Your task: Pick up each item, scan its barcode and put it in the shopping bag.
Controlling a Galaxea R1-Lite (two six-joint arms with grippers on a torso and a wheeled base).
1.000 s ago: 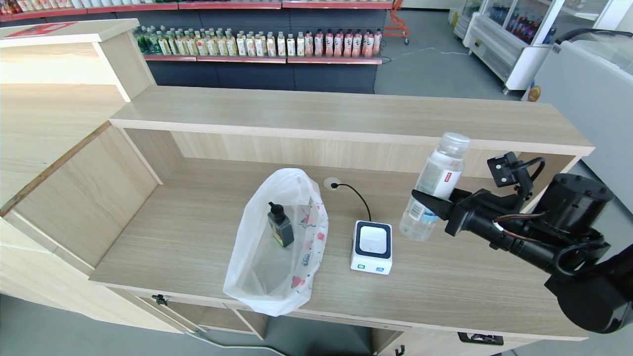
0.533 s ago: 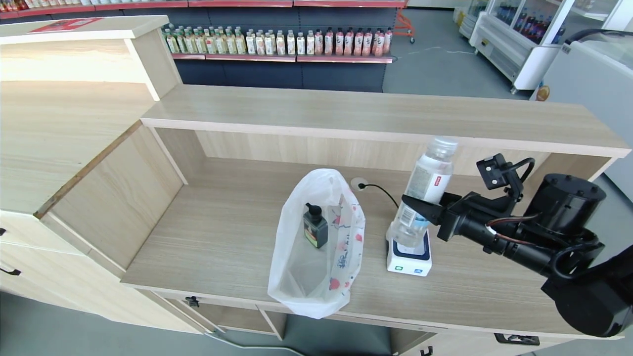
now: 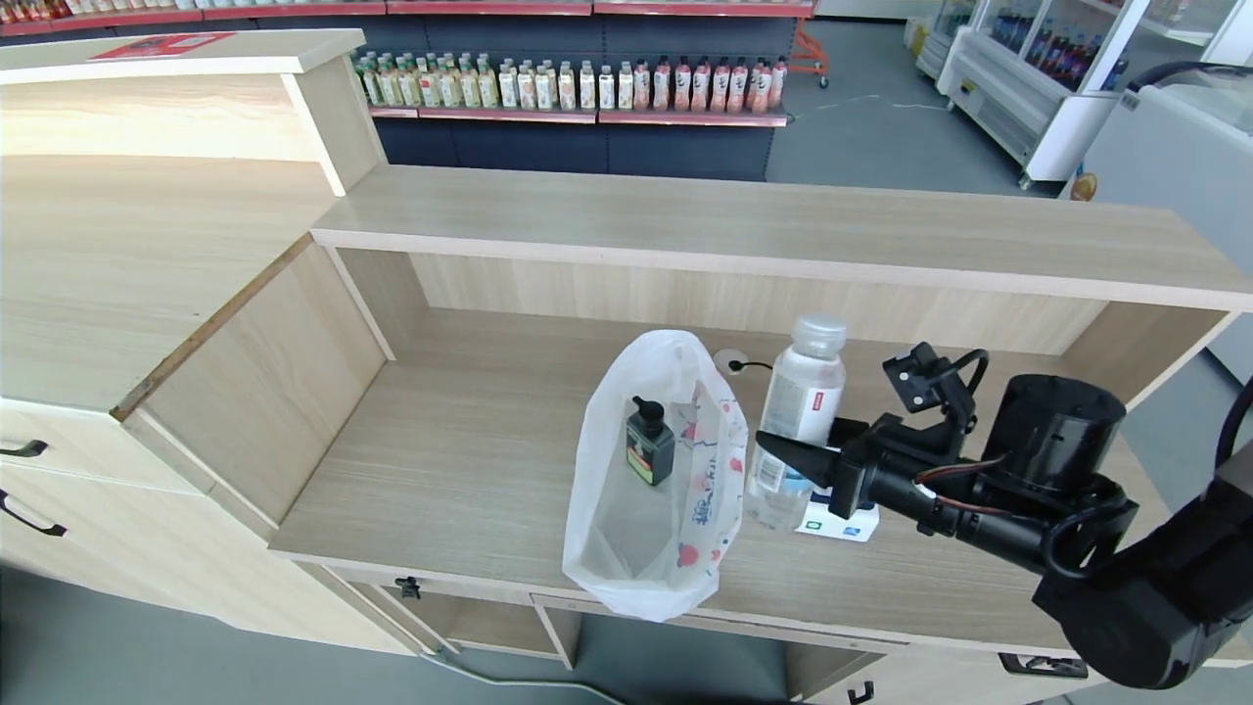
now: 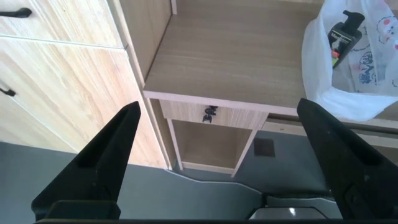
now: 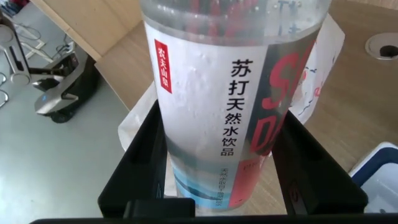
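Just right of the white shopping bag [image 3: 675, 573] on the wooden worktop [image 3: 470, 460], the right claw [image 3: 791, 448] grips a clear drink bottle [image 3: 803, 397] upright by its lower half, partly hiding the white scanner [image 3: 844, 526]. A dark pump bottle [image 3: 650, 448] stands inside the bag. The left claw [image 4: 217, 112] is spread wide, off the worktop's front edge.

Light wood counter [image 3: 470, 460], raised ledge [image 3: 744, 220] at 12 o'clock. Beyond it, store shelf [image 3: 587, 117] of drink bottles [image 3: 578, 86]. Grey floor [image 3: 881, 147]. At 1 o'clock, display coolers [image 3: 1018, 78]. At 9 o'clock, drawers [image 3: 59, 480].
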